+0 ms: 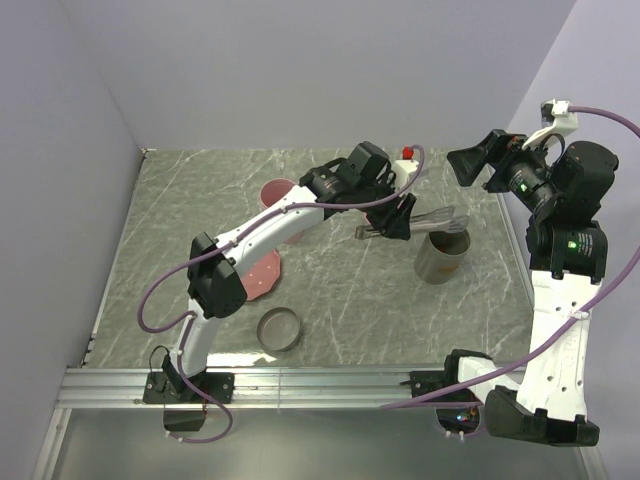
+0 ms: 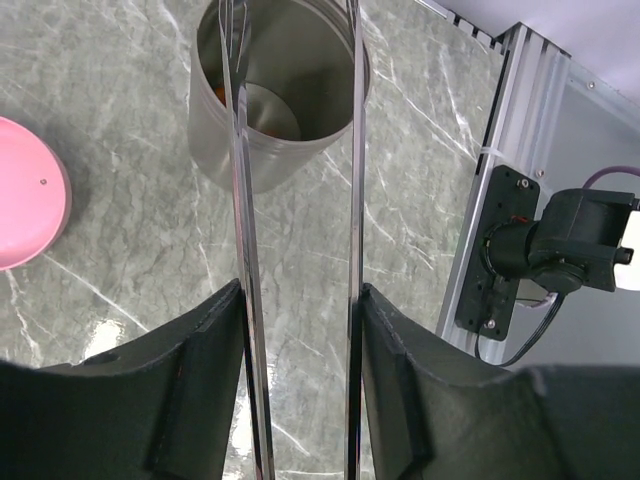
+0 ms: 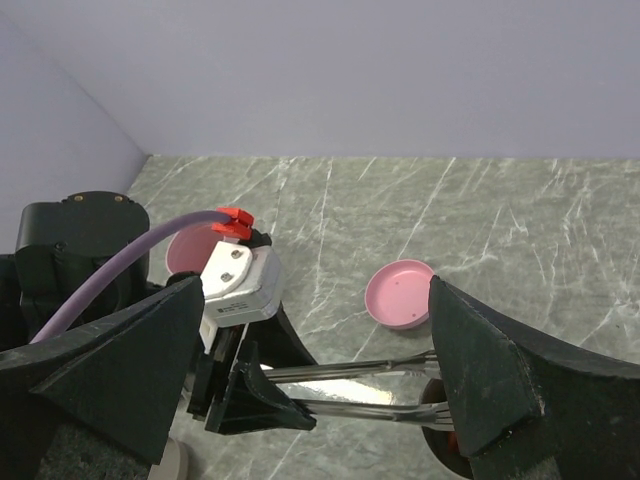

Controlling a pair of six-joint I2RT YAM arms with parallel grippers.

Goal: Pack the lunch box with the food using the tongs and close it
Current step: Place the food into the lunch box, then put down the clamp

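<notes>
Two left claw (image 2: 300, 325) pads (image 2: 212, 345) pinch the tongs (image 2: 243, 230) above the lunch box (image 2: 265, 165) — probably unloading; right claw (image 3: 315, 305) gapes wide, empty.

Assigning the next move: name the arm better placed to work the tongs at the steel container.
Left. The left tool grips the tongs, tips over the steel container; the right tool is open and empty.

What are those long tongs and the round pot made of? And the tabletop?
The tongs look like polished metal, probably steel: thin, silvery, mirror-bright arms. The round pot seems brushed metal too, grey with a duller satin sheen. The tabletop looks like green-grey marble with white veins, though it could be printed laminate.
</notes>
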